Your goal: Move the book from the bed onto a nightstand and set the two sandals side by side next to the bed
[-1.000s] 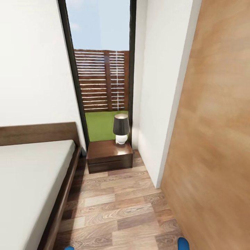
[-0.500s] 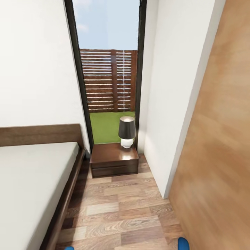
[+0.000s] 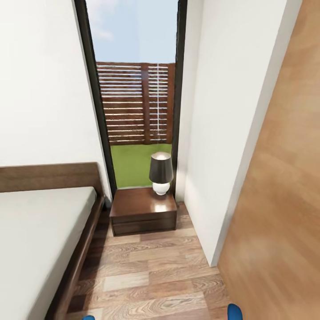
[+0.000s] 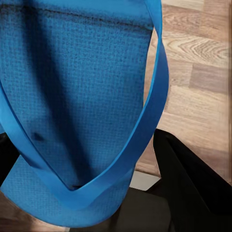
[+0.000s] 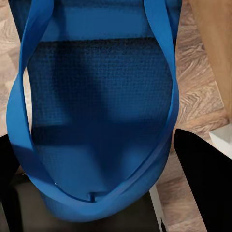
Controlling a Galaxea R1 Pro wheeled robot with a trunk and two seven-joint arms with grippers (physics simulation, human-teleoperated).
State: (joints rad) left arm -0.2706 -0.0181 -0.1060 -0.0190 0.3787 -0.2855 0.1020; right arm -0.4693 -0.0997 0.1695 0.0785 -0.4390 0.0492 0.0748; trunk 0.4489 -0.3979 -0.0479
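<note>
A bright blue sandal (image 4: 72,87) hangs over the plank floor in the left wrist view, with my left gripper (image 4: 96,188) shut on its lower end, black fingers (image 4: 193,183) on either side. My right gripper (image 5: 104,198) is shut the same way on the second sandal (image 5: 96,96). Both sandals' blue tips (image 3: 88,317) (image 3: 234,312) peek in at the head view's bottom edge. The bed (image 3: 35,231), with its grey mattress and dark frame, lies at the left. A dark-brown nightstand (image 3: 133,209) stands ahead, beside the headboard. The book is out of view.
A black-shaded lamp (image 3: 160,172) stands on the nightstand's back right corner, in front of a tall black-framed window (image 3: 133,102). A white wall (image 3: 218,133) and a light wooden panel (image 3: 284,200) close in the right side. A strip of plank floor (image 3: 151,275) runs between bed and wall.
The whole head view has shifted, so the camera moved; the nightstand now looks slightly larger and lower in the picture. Both sandal tips stay at the bottom edge.
</note>
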